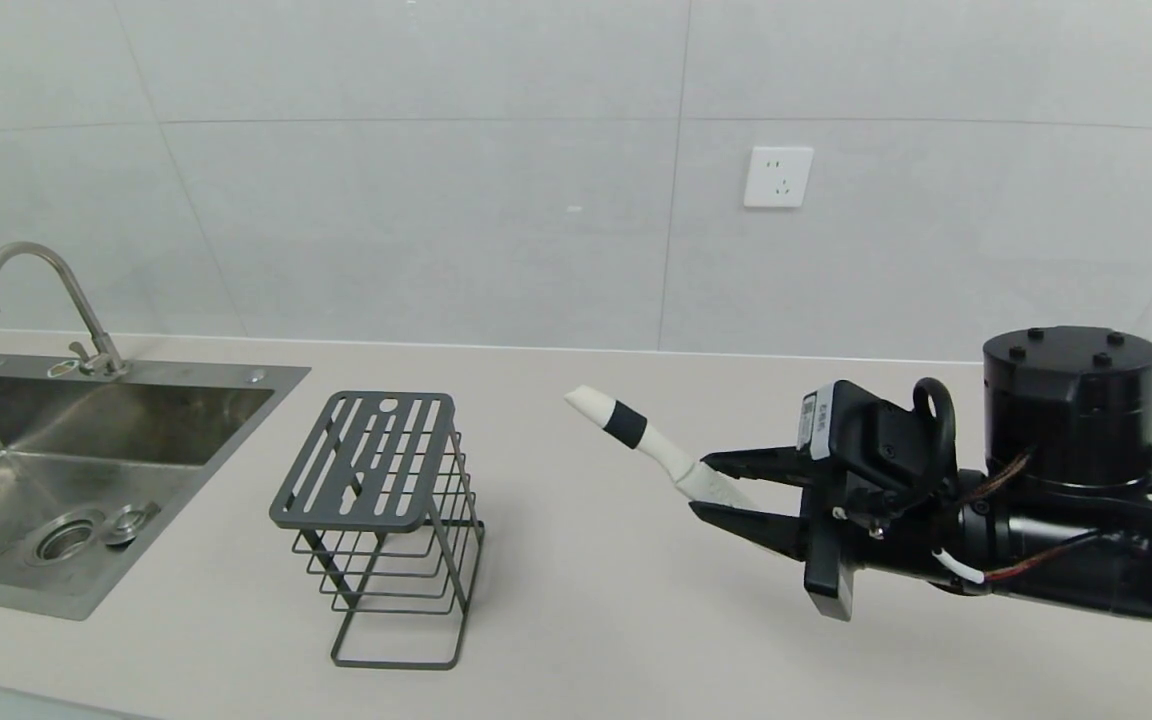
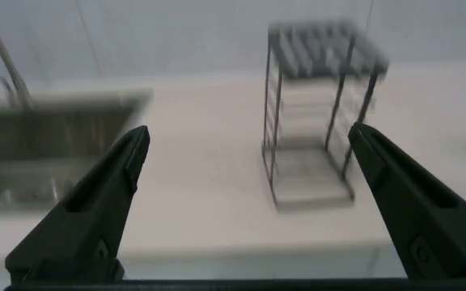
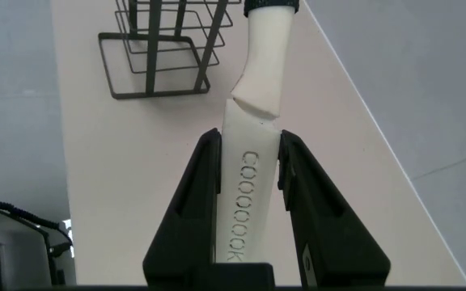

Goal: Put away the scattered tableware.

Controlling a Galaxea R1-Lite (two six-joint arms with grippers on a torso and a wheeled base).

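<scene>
Held off the counter (image 1: 586, 610), right of centre in the head view: a white knife (image 1: 651, 445) (image 3: 253, 162) with a black band around its handle. Handle end angled toward the upper left of that frame, clear of the fingers; blade end buried between them. No contact with the counter or anything else but the gripper.

Clamped on the long edges of the blade, one black finger pressed to each: the right gripper (image 1: 701, 485) (image 3: 249, 141), narrowed to the blade's own width, with its arm lying level along the right edge of the frame.

Left of the knife and well apart from it, lower centre-left of the head view: a dark wire rack (image 1: 356, 520) (image 2: 326, 48), upright on the counter, with a slotted plate on top.

Spread wide with nothing between the fingers: the left gripper (image 2: 249, 133), facing the rack and the counter edge.

Farther left, set into the counter: a steel sink (image 1: 276, 378) with a curved faucet (image 1: 36, 255) behind it. Upper right on the tiled wall: a white outlet (image 1: 778, 177).
</scene>
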